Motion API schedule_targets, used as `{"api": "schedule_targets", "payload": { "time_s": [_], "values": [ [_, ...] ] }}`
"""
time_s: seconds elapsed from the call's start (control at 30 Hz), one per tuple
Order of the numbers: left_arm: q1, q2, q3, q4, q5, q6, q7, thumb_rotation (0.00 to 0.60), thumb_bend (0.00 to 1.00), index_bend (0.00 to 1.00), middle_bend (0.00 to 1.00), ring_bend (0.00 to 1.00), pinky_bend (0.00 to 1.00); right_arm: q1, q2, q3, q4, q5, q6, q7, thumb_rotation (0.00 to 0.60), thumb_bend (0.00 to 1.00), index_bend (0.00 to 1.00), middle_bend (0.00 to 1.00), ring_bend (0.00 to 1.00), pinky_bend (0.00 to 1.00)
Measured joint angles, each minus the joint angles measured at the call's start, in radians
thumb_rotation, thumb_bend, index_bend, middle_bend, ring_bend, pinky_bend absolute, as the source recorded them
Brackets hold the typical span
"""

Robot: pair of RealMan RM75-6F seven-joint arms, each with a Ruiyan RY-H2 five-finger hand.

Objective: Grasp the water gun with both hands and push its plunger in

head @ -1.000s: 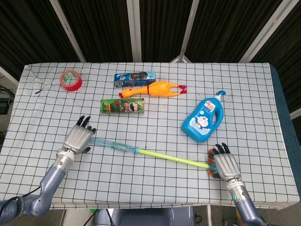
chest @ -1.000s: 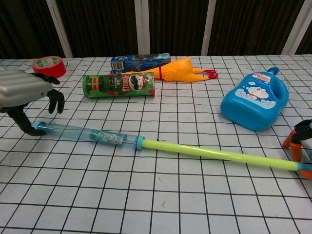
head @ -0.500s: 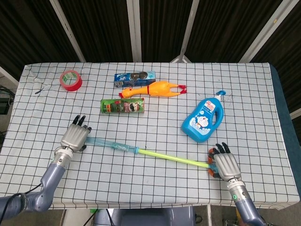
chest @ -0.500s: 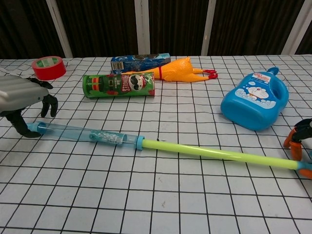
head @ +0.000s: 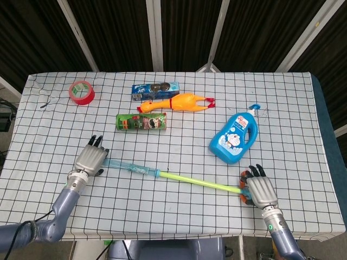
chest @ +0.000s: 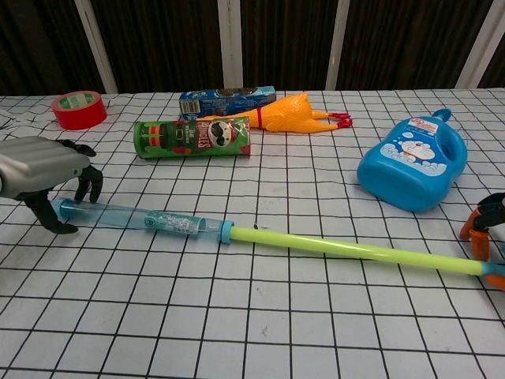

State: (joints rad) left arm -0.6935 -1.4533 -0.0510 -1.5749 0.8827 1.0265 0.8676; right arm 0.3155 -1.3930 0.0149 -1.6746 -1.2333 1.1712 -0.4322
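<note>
- Lying slantwise across the near half of the table (head: 303, 108), the water gun (chest: 150, 219) is a clear bluish plastic barrel with a small printed label too small to read, a blue collar, and a thin yellow-green plunger rod (chest: 355, 250) drawn far out toward the right.
- A white cloth printed with a black grid covers the table.
- The left hand (chest: 43, 166), grey metal at the back with black fingers (chest: 93, 183), curls over the barrel's far-left tip; the chest view shows the fingers arching down on either side of the tube, but whether they actually clamp it cannot be told.
- The right hand (head: 259, 187) sits at the plunger's end, where a blue handle (chest: 473, 225) shows beneath its dark, orange-tipped fingers; the head view shows the fingers lying over the handle, and the chest view catches only the hand's edge at the frame border, so a firm grip cannot be confirmed.
- Behind the gun lies a green cylindrical Pringles can (head: 141, 122) on its side, its moustached logo facing the chest camera.
- A blue rectangular Oreo-style packet (head: 155, 90) lies just behind a rubber chicken (head: 179, 103), orange-yellow with red feet.
- A glossy blue detergent bottle (head: 235, 138) with a Doraemon cartoon label rests on its back at the right, well apart from the rod.
- A red tape roll (head: 81, 91) lies at the far left; the head view shows its hollow centre more plainly than the chest view.
</note>
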Motion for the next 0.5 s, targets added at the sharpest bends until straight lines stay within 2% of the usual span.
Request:
{"api": "schedule_targets", "payload": {
  "time_s": [0.2, 0.5],
  "values": [
    [0.004, -0.001, 0.006, 0.007, 0.011, 0.015, -0.023, 0.600, 0.45, 0.51, 0.54, 0.08, 0.00, -0.001, -0.001, -0.002, -0.003, -0.002, 0.002, -0.005, 0.600, 0.57, 0.72, 0.29, 0.10, 0.00],
    [0.011, 0.011, 0.012, -0.011, 0.041, 0.039, -0.054, 0.600, 0.45, 0.53, 0.56, 0.08, 0.00, -0.003, 0.000, 0.000, -0.014, -0.004, 0.011, -0.007, 0.600, 0.57, 0.72, 0.29, 0.10, 0.00]
  ]
}}
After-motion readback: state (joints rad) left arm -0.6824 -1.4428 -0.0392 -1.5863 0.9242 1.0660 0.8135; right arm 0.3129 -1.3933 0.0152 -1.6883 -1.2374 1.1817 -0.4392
